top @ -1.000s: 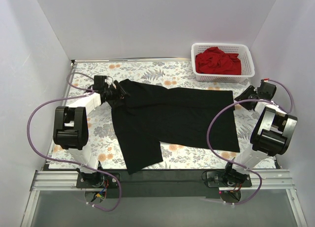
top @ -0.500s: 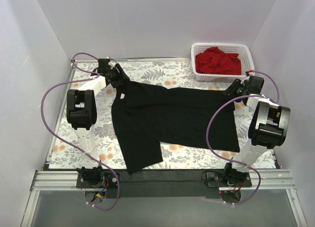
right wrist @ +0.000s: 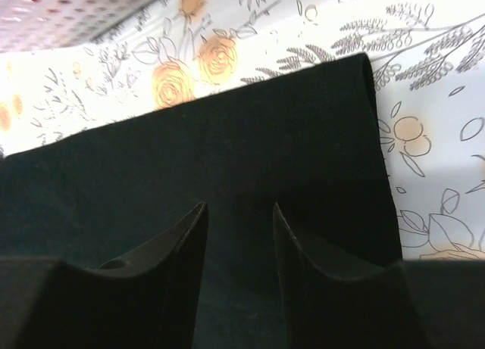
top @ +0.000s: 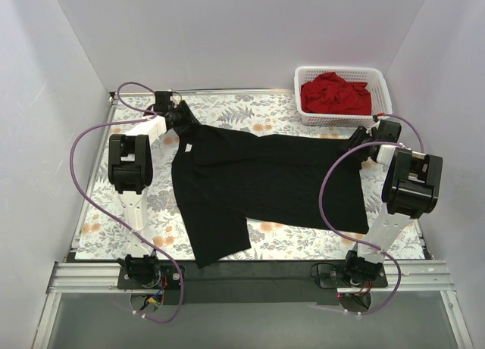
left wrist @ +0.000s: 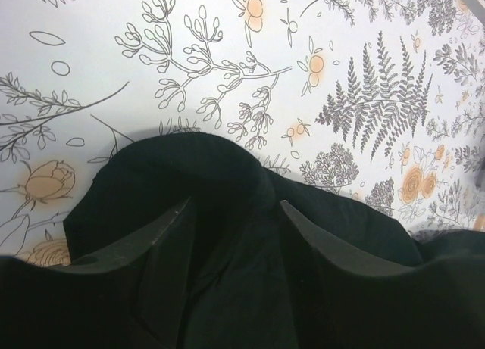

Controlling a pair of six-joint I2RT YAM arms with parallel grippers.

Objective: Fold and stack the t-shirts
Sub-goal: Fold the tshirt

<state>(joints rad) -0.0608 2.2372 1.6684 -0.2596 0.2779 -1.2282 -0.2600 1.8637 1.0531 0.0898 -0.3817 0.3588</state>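
A black t-shirt lies partly folded on the flowered table, its bottom hem to the right. My left gripper is at the shirt's far left corner. In the left wrist view its jaws stand apart over a raised hump of black cloth; I see no pinch. My right gripper hovers at the far right corner, open above flat black cloth. A red t-shirt lies crumpled in the basket.
The white lattice basket stands at the far right corner, close behind my right gripper, and its blurred wall shows in the right wrist view. White walls enclose the table on three sides. Purple cables loop beside both arms.
My left gripper moved from the bunched sleeve toward the far left corner and its jaws narrowed. My right gripper moved left and farther back, onto the shirt's far right corner.
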